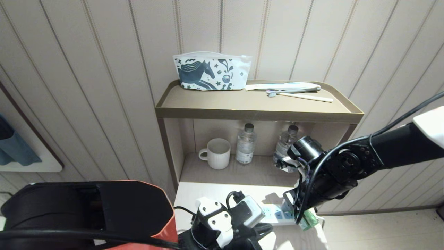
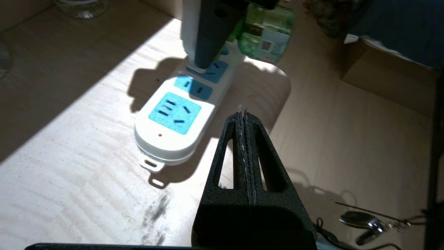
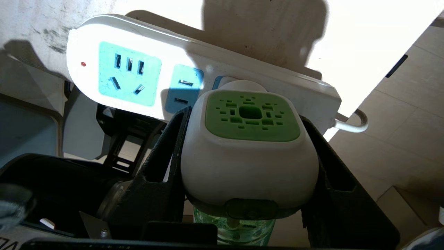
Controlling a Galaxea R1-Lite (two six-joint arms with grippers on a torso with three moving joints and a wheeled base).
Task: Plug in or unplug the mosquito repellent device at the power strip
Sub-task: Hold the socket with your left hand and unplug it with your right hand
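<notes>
The white power strip [image 3: 138,69] with pale-blue sockets lies flat on the pale lower shelf [image 2: 69,166]. My right gripper [image 3: 244,116] is shut on the mosquito repellent device [image 3: 246,149], one finger on each side of its white head. The green vent faces the camera and the green bottle [image 3: 239,227] hangs below. The device's back sits against the strip at the socket nearest the cord; its prongs are hidden. In the head view the right gripper [image 1: 295,208] reaches down onto the strip [image 1: 275,213]. My left gripper [image 2: 242,116] is shut and empty, hovering beside the strip's [image 2: 173,118] free end.
A white mug [image 1: 216,152] and two clear water bottles [image 1: 245,143] [image 1: 286,146] stand on the middle shelf behind. A patterned pouch [image 1: 211,71] and toothbrushes [image 1: 298,93] lie on the top tray. The strip's cord [image 3: 350,123] runs off its end. A cardboard box [image 2: 381,76] sits on the floor.
</notes>
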